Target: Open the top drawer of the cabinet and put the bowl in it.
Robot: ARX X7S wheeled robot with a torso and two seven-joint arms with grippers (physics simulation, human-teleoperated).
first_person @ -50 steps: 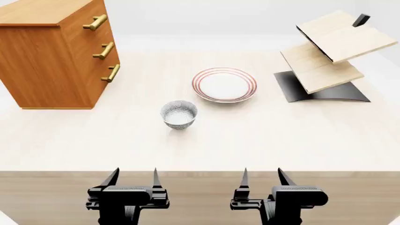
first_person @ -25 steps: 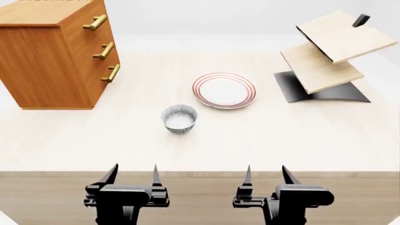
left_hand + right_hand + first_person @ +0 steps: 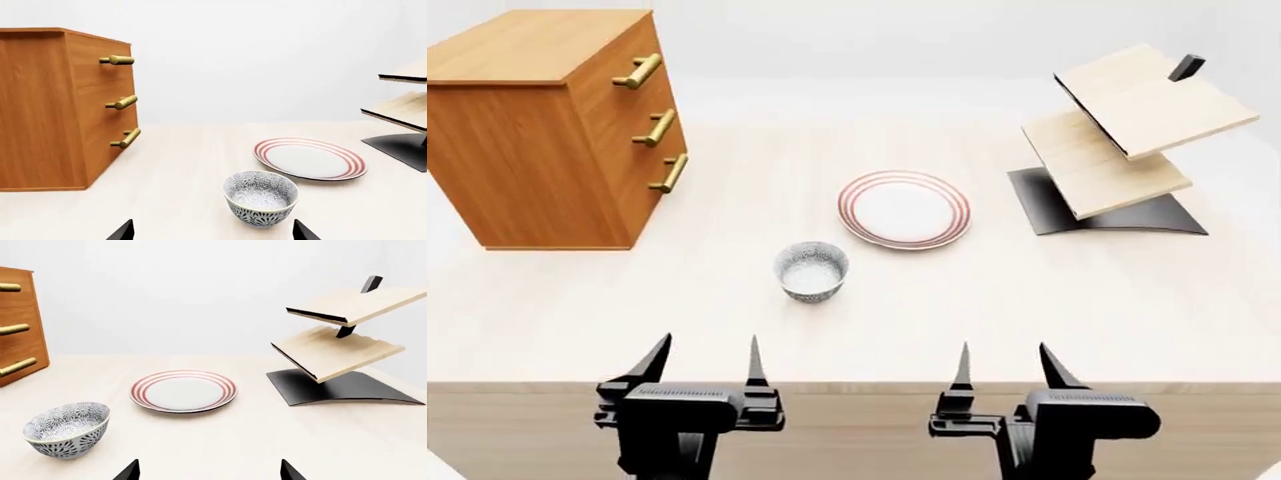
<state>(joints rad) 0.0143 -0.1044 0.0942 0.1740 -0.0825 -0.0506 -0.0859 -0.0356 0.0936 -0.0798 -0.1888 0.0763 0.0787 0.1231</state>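
— While both arms sit at the near edge of the table (image 3: pixel 1121 320), what are the pincers doing?

— The left gripper (image 3: pixel 703 365) has its fingers spread wide with nothing between them. The right gripper (image 3: pixel 1004 370) is the same: parted, empty, above the table's front edge.

— Where is the bowl (image 3: pixel 811 271)?

— Upright on the table, just ahead of the left gripper and a little toward the middle. In the left wrist view the bowl (image 3: pixel 261 197) lies between the two fingertips but beyond them, not touched.

— And the cabinet (image 3: pixel 541 130)?

— At the far left of the table, well apart from the bowl. Its three drawers face the plate side, and the top drawer (image 3: pixel 627 60) is flush with the front, its handle (image 3: pixel 638 71) untouched.

— What else is on the table?

— A plate (image 3: pixel 904 209) with red rings lies beyond the bowl, near it but not touching. At the far right a rack (image 3: pixel 1121 140) of two tilted wooden boards stands on a black base.

— Does the right wrist view add anything?

— It shows the bowl (image 3: pixel 67 429) off to one side, apart from the right fingertips.
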